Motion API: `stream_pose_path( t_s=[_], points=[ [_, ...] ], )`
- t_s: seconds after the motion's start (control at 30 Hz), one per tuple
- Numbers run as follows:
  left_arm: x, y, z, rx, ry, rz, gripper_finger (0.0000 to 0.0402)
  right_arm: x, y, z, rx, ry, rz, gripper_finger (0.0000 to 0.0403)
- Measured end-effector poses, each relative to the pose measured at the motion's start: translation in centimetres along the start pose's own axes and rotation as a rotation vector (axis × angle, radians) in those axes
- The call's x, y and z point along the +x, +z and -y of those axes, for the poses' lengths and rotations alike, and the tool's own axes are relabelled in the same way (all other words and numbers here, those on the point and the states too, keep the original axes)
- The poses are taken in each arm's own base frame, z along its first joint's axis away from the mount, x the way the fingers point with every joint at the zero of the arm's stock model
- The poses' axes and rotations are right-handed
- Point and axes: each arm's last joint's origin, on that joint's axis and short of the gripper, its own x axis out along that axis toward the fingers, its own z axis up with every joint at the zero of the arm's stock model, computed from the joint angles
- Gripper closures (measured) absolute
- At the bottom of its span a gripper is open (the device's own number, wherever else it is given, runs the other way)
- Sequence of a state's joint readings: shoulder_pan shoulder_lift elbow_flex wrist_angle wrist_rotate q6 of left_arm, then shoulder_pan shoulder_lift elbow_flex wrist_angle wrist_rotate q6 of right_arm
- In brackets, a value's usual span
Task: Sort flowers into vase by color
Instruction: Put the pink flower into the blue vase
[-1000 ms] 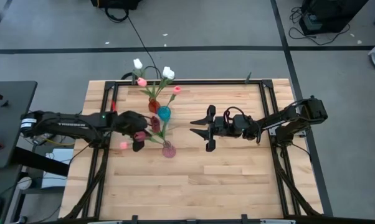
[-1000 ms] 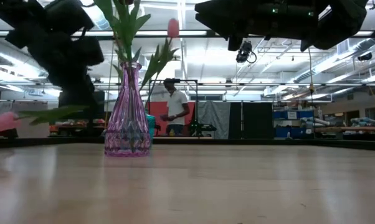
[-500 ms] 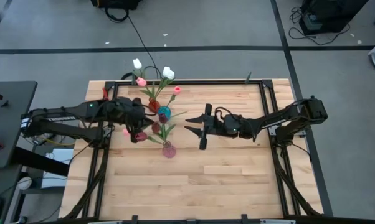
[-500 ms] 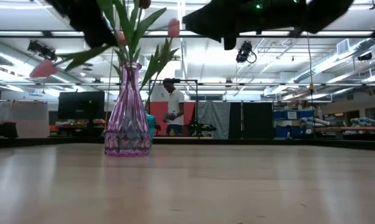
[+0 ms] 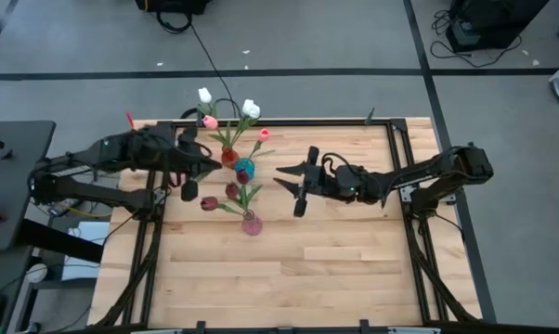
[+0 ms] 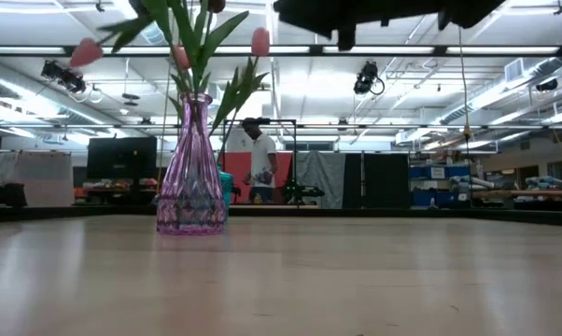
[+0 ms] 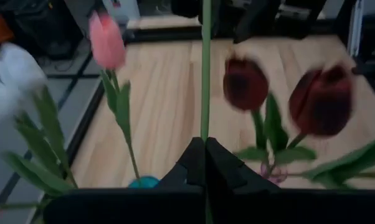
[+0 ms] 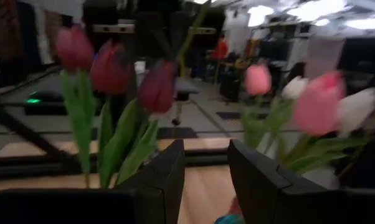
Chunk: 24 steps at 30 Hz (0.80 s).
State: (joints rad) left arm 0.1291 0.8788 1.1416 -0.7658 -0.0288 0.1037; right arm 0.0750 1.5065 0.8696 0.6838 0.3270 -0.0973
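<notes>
A: Green stem (image 7: 205, 68) status at the left gripper (image 7: 205, 163)?

B: Clamped. Both dark fingers (image 7: 190, 163) are pressed together on the thin stem, which runs upright between them. That gripper (image 5: 188, 173) sits above the left part of the wooden tabletop (image 5: 335, 269), beside the vases.

A: Right gripper (image 5: 298, 186)?

B: Fingers (image 8: 166, 171) parted, grasping nothing, hovering right of the vases and pointing toward them.

A: Flower locations?

B: Maroon tulips (image 5: 231, 190) stand in the pink glass vase (image 6: 191, 177). Just behind it stand a teal vase (image 5: 245, 169) and a red vase (image 5: 228, 157), where pink tulips (image 5: 211, 122) and white tulips (image 5: 250, 109) cluster.

A: Background?

B: One person (image 6: 259, 168) stands beyond the tabletop.
</notes>
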Motion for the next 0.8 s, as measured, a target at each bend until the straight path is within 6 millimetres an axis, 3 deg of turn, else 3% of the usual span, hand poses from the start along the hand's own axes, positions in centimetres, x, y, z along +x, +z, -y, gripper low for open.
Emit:
stream_pose_path(
  t_s=[0.17, 0.37, 0.57, 0.8],
  points=[
    [-1.0, 2.5, -0.4, -0.001, 0.002, -0.039, 0.0401, -1.1, 1.9, -0.1, -0.072, -0.061, 0.045, 0.0267],
    [1.0, 4.8, -0.6, 0.040, -0.030, -0.107, 0.0401, -1.0, 5.0, 0.8, -0.061, -0.068, 0.141, 0.0267],
    [3.1, 5.0, -0.4, 0.090, -0.073, -0.147, 0.0401, -0.6, 6.2, 1.2, -0.084, -0.031, 0.174, 0.0257],
    [3.6, 5.2, -0.4, 0.116, -0.074, -0.139, 0.0401, -0.5, 6.7, 1.3, -0.086, 0.009, 0.194, 0.0268]
  ],
)
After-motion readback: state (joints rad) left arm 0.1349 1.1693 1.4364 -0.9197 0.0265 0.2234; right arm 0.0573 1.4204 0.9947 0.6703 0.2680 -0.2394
